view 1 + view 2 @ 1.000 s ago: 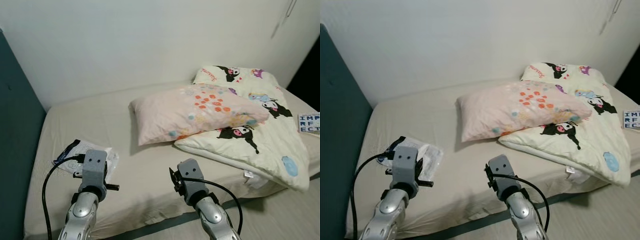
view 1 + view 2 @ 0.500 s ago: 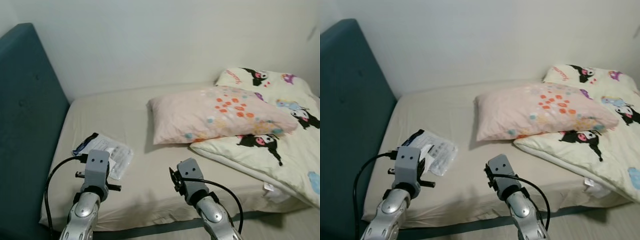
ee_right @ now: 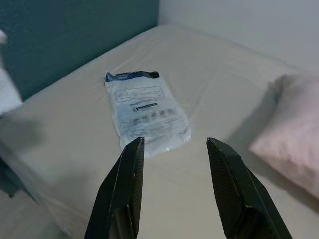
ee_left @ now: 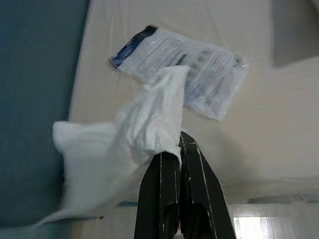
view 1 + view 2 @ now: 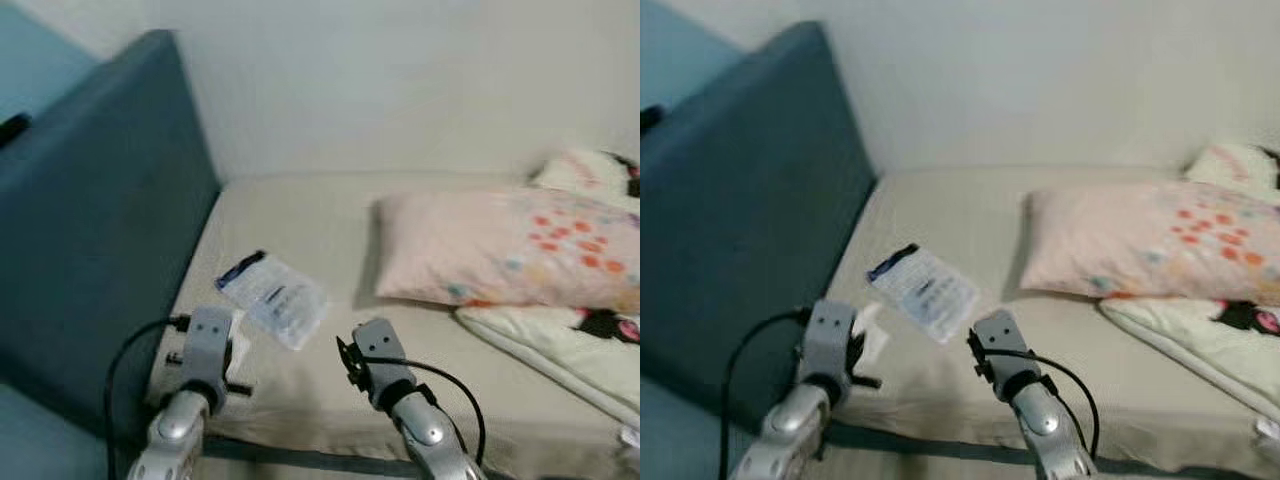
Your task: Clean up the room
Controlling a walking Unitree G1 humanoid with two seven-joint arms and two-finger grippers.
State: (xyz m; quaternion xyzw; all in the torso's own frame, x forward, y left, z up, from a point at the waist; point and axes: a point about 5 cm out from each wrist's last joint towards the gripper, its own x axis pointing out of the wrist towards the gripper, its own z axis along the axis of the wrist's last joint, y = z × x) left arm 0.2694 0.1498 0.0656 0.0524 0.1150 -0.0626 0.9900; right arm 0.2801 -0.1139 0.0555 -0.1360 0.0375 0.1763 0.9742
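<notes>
Bedroom: beige-sheeted bed [image 5: 300, 240] against a white wall, teal headboard [image 5: 90, 260] on the robot's left.

Nearest: left end effector [image 4: 171, 149], fingers pinched closed on a crumpled white tissue [image 4: 124, 144]; judged featherlight, limp, easily torn.

Right end effector [image 3: 174, 159], fingers spread apart, holding nothing, above the bed's near edge.

Next: flat plastic packet [image 5: 272, 297] with blue header, lying on the sheet just beyond both end effectors; judged light, slick, floppy; best pinched at an edge or corner.

Farthest: pink pillow [image 5: 510, 245], resting partly on a printed quilt [image 5: 560, 335]; soft, bulky.
</notes>
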